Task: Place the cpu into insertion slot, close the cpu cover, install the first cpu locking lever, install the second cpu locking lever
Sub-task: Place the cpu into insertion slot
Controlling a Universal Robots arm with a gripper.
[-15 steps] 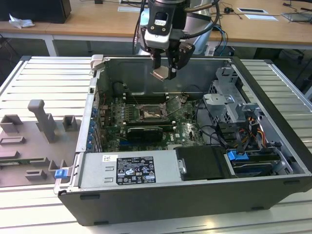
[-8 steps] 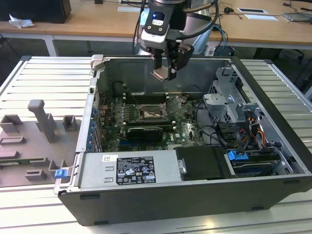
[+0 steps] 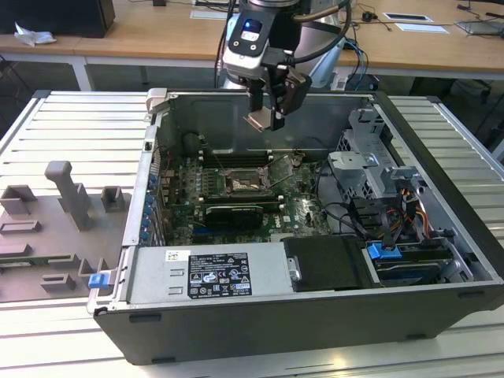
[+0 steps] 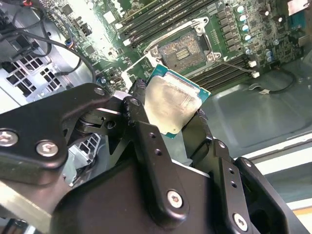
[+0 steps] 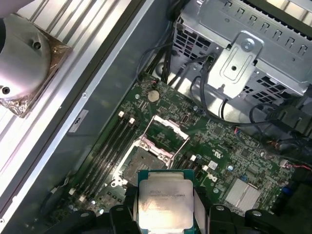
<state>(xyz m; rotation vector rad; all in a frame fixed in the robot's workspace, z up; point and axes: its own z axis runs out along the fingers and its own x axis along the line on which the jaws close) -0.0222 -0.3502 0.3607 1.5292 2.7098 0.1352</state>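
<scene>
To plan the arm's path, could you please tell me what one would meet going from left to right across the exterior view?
Grey upright post → insertion slot → flat black panel → blue tab.

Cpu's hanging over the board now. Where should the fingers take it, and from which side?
By two opposite thin edges, from above, as the gripper is shut on it now. The cpu is a flat, thin square with its metal top up; an edge pinch leaves the underside free to face the insertion slot below.
</scene>
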